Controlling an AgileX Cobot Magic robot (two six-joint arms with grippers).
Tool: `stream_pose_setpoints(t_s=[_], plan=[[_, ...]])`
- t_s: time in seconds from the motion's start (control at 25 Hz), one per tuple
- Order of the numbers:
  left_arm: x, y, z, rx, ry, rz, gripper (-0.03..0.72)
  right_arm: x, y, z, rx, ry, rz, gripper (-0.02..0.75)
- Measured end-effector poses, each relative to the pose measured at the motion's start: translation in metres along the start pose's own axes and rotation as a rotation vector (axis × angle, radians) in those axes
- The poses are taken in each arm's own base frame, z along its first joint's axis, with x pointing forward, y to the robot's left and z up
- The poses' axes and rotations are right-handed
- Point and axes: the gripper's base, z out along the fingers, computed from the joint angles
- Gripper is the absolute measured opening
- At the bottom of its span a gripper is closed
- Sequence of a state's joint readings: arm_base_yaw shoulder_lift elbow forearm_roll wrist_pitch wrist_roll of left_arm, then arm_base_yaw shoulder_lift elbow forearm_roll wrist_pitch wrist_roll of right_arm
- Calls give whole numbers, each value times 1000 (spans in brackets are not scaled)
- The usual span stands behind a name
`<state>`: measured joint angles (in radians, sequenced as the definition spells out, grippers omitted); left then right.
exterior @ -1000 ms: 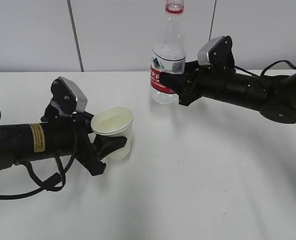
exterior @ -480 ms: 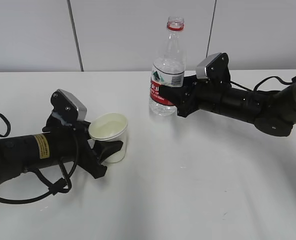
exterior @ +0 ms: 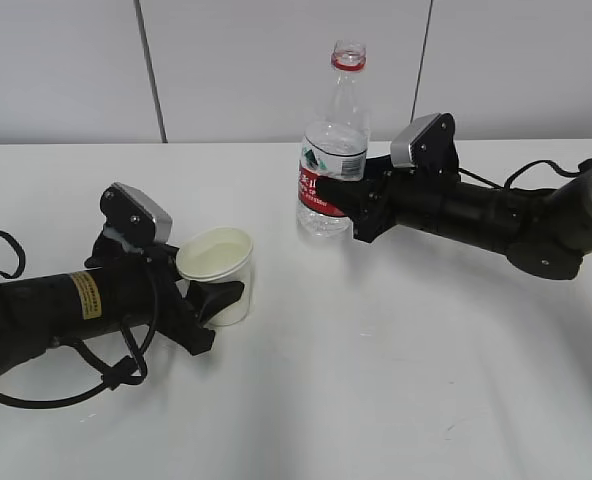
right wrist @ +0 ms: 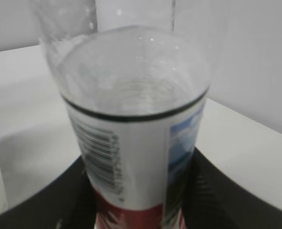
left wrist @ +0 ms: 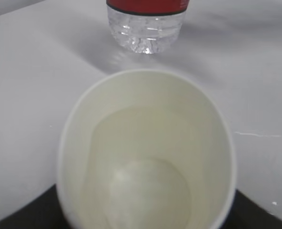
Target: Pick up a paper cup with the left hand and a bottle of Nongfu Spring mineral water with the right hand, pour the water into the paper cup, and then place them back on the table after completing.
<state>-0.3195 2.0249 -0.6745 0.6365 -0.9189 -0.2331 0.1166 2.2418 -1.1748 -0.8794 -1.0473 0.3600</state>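
A white paper cup (exterior: 216, 256) stands tilted on the white table (exterior: 406, 360), and my left gripper (exterior: 219, 297) is shut around its wall. In the left wrist view the cup (left wrist: 146, 157) fills the frame, a faint water line shows inside it, and my black fingers (left wrist: 17, 220) sit at its sides. An uncapped clear bottle (exterior: 333, 150) with a red and white label stands upright with its base at the table. My right gripper (exterior: 342, 206) is shut on its label band. The right wrist view shows the bottle (right wrist: 136, 119) partly filled with water.
A grey-white panelled wall (exterior: 226, 70) runs behind the table. The bottle base (left wrist: 145, 34) stands just beyond the cup in the left wrist view. Black cables (exterior: 96, 375) trail from the left arm over the table.
Both arms have come down. The bottle has dropped from above the table to its surface. The cup has lowered and is still tilted.
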Motion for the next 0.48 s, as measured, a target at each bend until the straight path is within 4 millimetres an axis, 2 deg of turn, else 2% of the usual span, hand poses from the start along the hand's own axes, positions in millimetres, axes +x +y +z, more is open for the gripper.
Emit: stream_pose_setpoints(t_s=[0.24,0.48], plan=[[1,1,1,-4,6,-1,401,1,0,0,-2,-2,-1,345],[6,2,2,-11,47,-5,515,1,0,0,-2,-2,-3,345]])
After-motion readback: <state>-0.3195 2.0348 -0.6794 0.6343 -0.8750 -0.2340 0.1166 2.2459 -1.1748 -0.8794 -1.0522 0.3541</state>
